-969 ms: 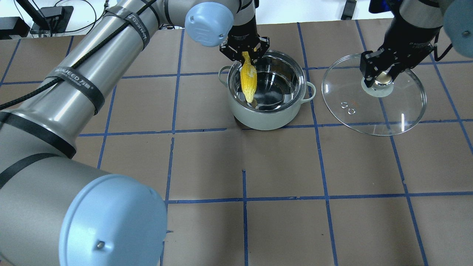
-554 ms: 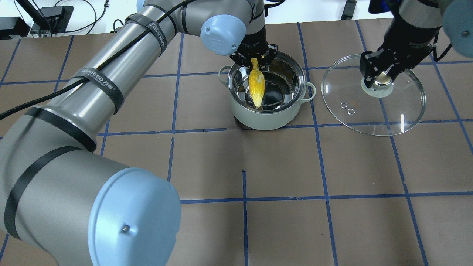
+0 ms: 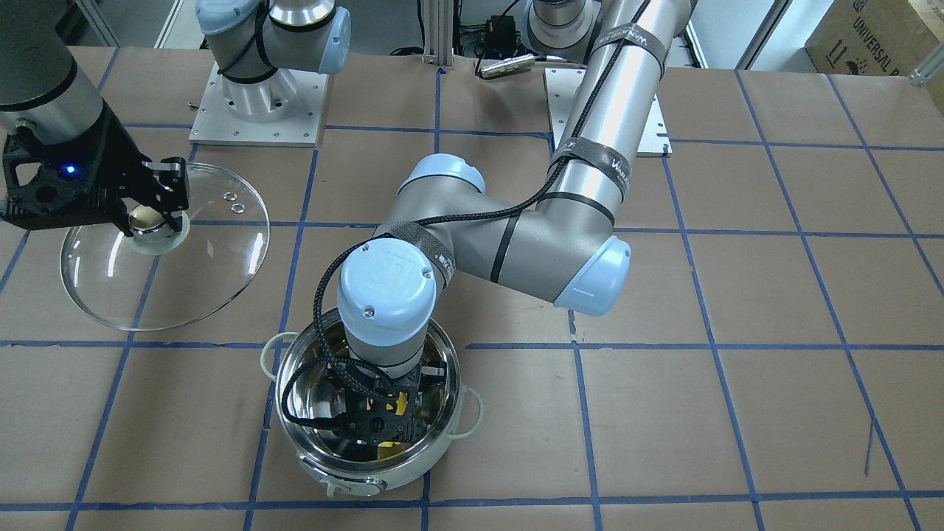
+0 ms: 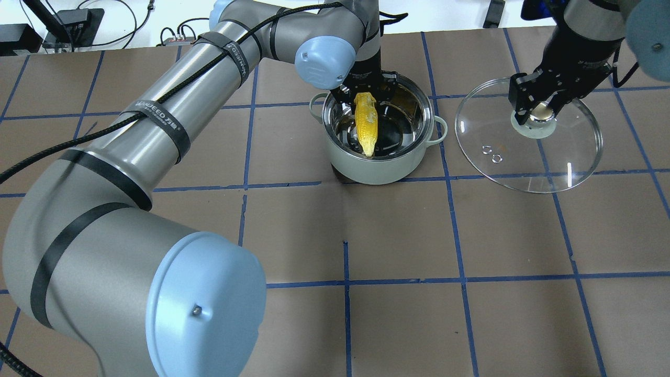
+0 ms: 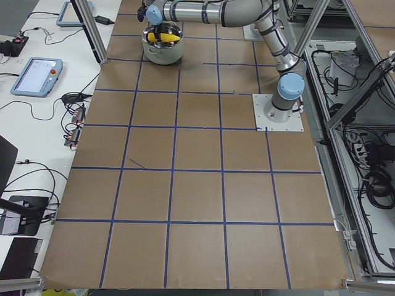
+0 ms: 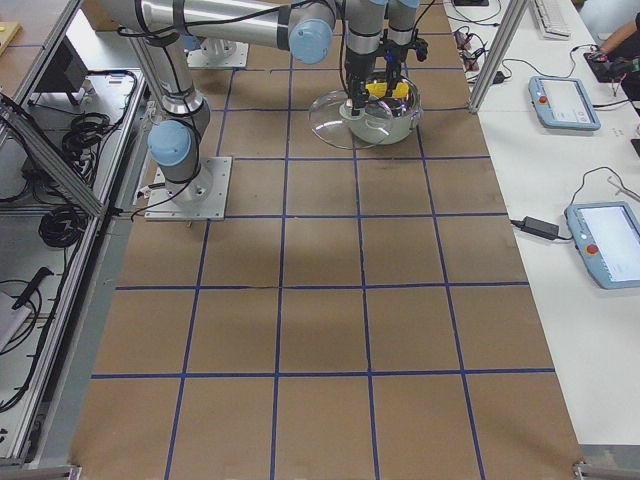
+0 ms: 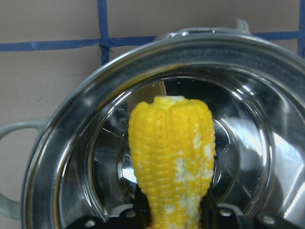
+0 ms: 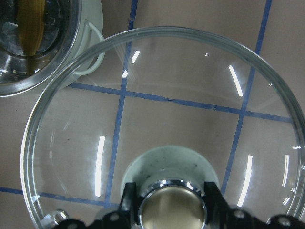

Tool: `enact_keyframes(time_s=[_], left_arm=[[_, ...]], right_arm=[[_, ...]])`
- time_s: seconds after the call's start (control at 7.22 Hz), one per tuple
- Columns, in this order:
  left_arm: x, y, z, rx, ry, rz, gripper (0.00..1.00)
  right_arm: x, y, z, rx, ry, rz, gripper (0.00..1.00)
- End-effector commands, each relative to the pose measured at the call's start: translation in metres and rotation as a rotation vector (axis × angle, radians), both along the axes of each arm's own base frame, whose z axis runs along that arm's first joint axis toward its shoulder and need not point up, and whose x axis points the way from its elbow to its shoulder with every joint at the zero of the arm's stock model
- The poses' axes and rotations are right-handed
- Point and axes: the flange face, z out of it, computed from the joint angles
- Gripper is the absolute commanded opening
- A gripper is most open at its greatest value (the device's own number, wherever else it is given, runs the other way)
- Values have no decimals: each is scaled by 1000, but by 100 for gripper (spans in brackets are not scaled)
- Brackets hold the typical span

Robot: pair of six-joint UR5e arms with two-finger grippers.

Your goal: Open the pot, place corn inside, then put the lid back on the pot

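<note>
The steel pot [image 4: 377, 170] stands open on the table, also in the front view [image 3: 369, 483]. My left gripper [image 4: 365, 98] is opening at the thick end of the yellow corn [image 4: 368, 128], which is tip-down inside the pot. The left wrist view shows the corn [image 7: 171, 157] over the pot's mirror-like bottom, within the rim [image 7: 71, 109]. My right gripper [image 4: 539, 111] is shut on the knob of the glass lid [image 4: 549, 157], to the right of the pot. The right wrist view shows the lid [image 8: 181, 95] beside the pot [image 8: 28, 52].
The brown table has a blue tape grid [image 4: 345, 283]. The left arm's elbow [image 3: 516, 251] hangs over the table behind the pot. Both arm bases [image 3: 258, 103] stand at the robot's edge of the table. Tablets [image 6: 560, 100] lie on a side bench.
My left gripper has moved right and down with the corn. The right gripper and the lid have not moved.
</note>
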Motion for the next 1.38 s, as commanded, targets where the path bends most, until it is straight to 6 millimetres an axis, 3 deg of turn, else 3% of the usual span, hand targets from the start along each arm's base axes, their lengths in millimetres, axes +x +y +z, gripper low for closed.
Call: enact_keyframes(time_s=[0.0,0.28,0.42,0.55,0.69,0.97,1.11,1.25], left_arm=[[9,-2,22,-22,8,2,100],[21,5,43,-15,1,13,100],[51,9,59,10,-45,32,100],[85,9,83,22,-59,-4,100],[130,16,125,32,-59,-13,100],[209,39,189,43,-57,-11,100],[242,58,206,35,-53,-51,100],[277,93,222,25,-45,-54,100]], right_arm=[[0,0,0,0,0,-3,34],[3,2,5,-11,4,-18,34],[7,-1,6,-14,-8,-86,34],[25,-1,4,-15,-8,-98,35],[46,-5,-2,-17,-7,-99,35],[107,-22,-21,-45,2,-75,35],[132,-38,-25,-51,2,-70,35],[155,-61,-30,-56,3,-41,35]])
